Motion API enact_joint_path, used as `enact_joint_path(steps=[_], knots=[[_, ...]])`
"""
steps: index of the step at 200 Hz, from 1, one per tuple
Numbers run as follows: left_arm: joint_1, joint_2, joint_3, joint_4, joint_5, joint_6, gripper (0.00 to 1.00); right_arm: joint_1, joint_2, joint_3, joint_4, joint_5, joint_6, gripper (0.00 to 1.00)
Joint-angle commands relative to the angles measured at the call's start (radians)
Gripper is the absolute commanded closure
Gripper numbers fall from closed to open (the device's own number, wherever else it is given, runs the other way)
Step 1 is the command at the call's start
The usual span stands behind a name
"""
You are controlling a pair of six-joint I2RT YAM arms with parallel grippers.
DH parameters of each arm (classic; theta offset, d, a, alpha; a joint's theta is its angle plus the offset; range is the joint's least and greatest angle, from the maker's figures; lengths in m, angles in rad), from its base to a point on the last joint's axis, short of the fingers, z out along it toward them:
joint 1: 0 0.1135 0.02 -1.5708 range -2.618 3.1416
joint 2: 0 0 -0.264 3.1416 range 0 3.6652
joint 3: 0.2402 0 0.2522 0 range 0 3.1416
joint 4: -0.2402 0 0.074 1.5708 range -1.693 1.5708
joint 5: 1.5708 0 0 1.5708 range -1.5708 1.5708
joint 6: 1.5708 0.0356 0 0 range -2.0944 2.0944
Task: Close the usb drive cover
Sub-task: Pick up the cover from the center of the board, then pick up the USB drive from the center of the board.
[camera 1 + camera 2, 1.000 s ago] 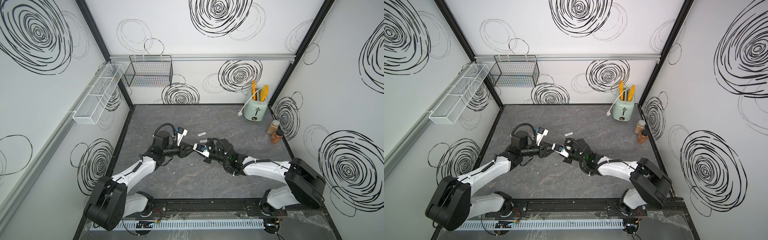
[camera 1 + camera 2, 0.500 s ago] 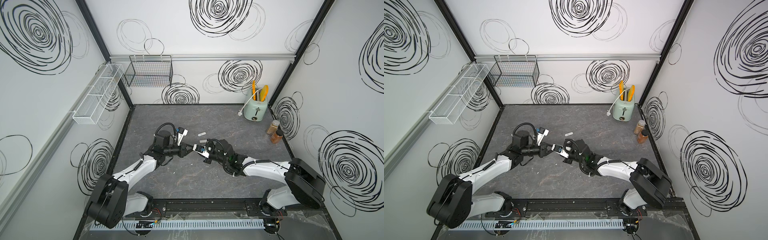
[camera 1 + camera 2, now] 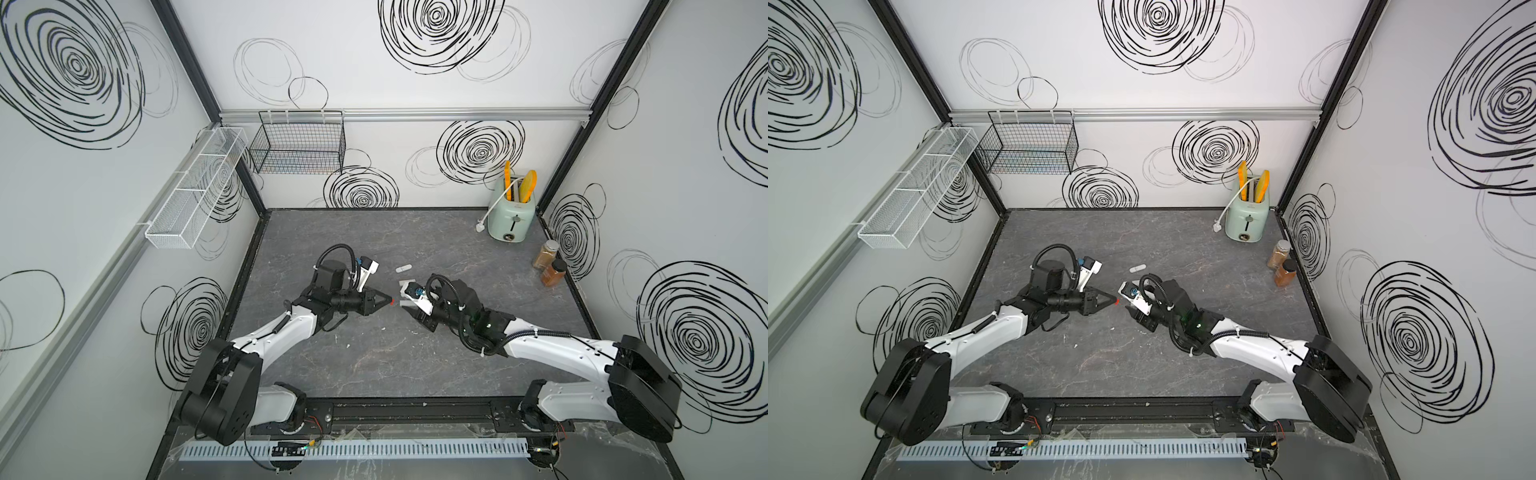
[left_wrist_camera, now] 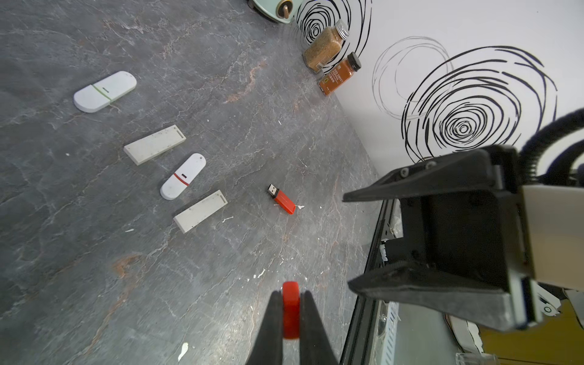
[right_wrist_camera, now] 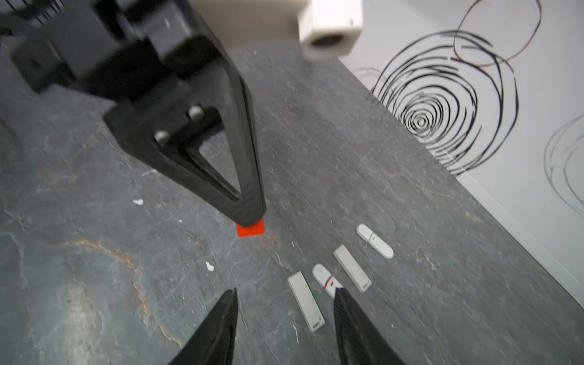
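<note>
Pushing the red cap (image 4: 290, 313) onto the red drive (image 4: 282, 203) is where we expect trouble. Our left gripper (image 4: 290, 294) has its fingers clamped on the cap and holds it above the table (image 4: 94, 284). The drive lies loose and flat on that table, its metal plug bare. Our right gripper (image 4: 347, 240) hangs with fingers apart, holding nothing. With nothing bracing the drive, we judge a push would make it skid, and the thinly pinched cap could twist free.

The gray, stone-patterned top looks smooth and is flecked with white crumbs. A striped white stick (image 4: 183, 176) lies between two flat white bars (image 4: 154, 144), and another white stick (image 4: 105, 91) lies farther off. A toaster (image 3: 511, 216) and spice jars (image 4: 324, 50) stand by the swirl-painted walls.
</note>
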Motion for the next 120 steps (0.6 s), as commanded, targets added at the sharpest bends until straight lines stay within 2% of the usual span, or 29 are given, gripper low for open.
enact_joint_path(steps=[1,42,79,120], knots=[[-0.004,0.006,0.033,-0.004,-0.009,0.028,1.0,-0.018,0.011,0.052,-0.247,0.091,0.217,0.44],[-0.009,-0.004,0.025,-0.008,-0.018,0.038,1.0,-0.101,0.063,0.075,-0.426,0.086,0.472,0.43],[-0.012,-0.006,0.031,-0.017,-0.022,0.043,1.0,-0.184,0.151,0.101,-0.527,0.054,0.515,0.48],[-0.011,-0.009,0.023,-0.015,-0.026,0.054,1.0,-0.195,0.23,0.154,-0.574,0.063,0.54,0.53]])
